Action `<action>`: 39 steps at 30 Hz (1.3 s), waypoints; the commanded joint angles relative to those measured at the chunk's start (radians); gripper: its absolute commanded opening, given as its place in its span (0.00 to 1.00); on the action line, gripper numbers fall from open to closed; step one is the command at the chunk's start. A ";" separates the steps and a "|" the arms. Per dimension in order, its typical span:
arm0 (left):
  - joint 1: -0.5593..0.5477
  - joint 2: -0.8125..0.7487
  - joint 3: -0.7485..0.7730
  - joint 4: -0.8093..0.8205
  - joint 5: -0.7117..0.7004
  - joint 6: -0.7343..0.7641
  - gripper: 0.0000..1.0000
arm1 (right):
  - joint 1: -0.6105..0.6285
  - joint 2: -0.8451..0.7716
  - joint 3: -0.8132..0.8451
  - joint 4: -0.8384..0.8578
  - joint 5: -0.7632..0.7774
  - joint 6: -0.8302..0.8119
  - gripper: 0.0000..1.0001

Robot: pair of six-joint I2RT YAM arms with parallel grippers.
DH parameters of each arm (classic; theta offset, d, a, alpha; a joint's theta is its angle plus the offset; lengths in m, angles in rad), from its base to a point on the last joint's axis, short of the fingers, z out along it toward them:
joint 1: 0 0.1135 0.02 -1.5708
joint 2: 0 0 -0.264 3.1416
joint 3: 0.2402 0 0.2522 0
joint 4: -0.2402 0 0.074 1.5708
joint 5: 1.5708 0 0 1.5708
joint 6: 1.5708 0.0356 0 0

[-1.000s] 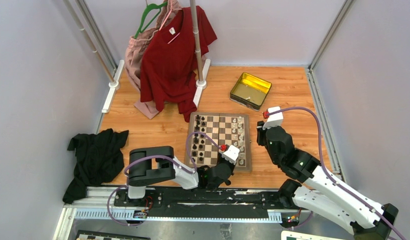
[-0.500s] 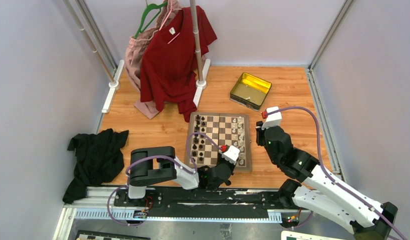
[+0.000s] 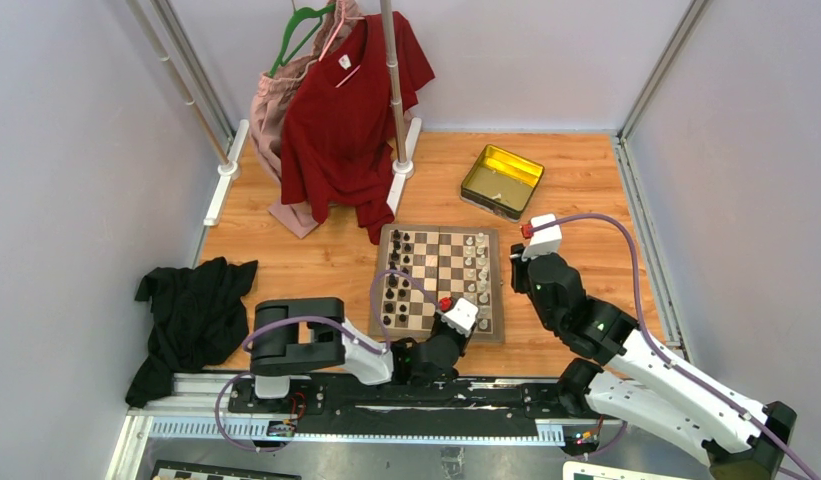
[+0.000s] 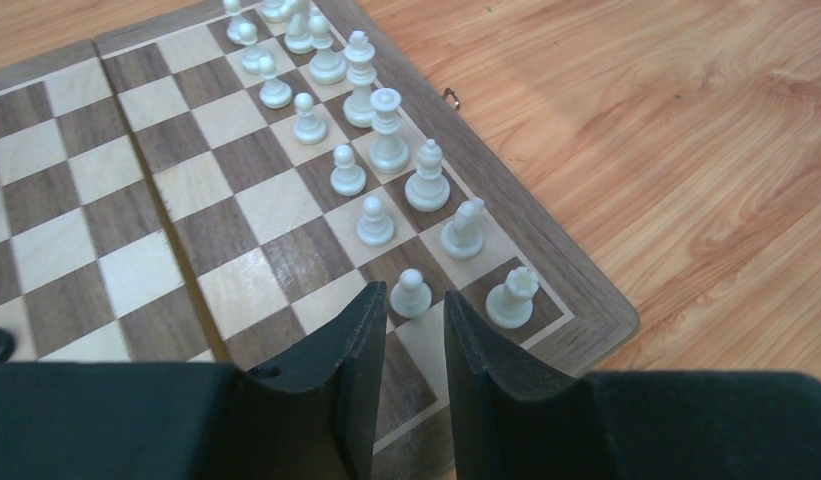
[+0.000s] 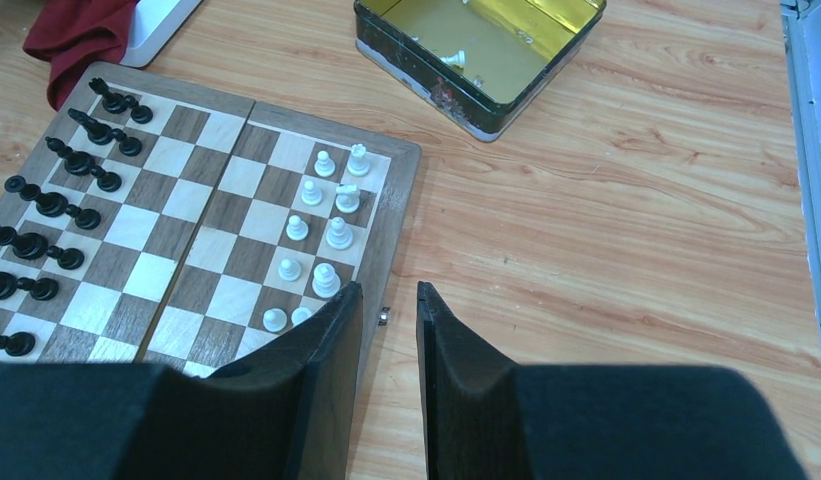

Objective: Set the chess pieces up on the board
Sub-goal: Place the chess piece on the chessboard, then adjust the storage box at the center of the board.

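Note:
The board (image 4: pixel 236 200) lies on the wooden floor, with white chess pieces (image 4: pixel 386 130) standing in two rows along its right side. My left gripper (image 4: pixel 416 298) hangs low over the near right corner and is open by a narrow gap. A white pawn (image 4: pixel 411 293) stands just beyond its fingertips, free of both, with a white rook (image 4: pixel 512 297) on the corner square beside it. My right gripper (image 5: pixel 389 290) is open and holds nothing, above the floor at the right edge of the board (image 5: pixel 236 230). Black pieces (image 5: pixel 46 205) line the left side.
A gold tin (image 3: pixel 501 180) sits beyond the board's far right corner, with a white piece (image 5: pixel 454 60) inside. A red shirt (image 3: pixel 351 110) hangs on a rack at the back. A black cloth (image 3: pixel 191 315) lies at the left.
My left gripper has opened and drawn back a little toward the near edge, leaving the pawn standing. The right arm has crept slightly toward the board.

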 commanded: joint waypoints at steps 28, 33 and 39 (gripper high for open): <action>-0.080 -0.827 0.268 -1.236 -0.393 -0.162 0.48 | 0.286 0.435 0.243 -0.213 -0.009 0.200 0.00; -0.025 -0.901 0.304 -1.308 -0.388 -0.156 0.56 | 0.268 0.495 0.361 -0.171 0.066 0.125 0.00; 0.007 -0.979 0.315 -1.316 -0.420 -0.086 0.80 | 0.053 0.657 0.589 -0.142 -0.006 0.041 0.04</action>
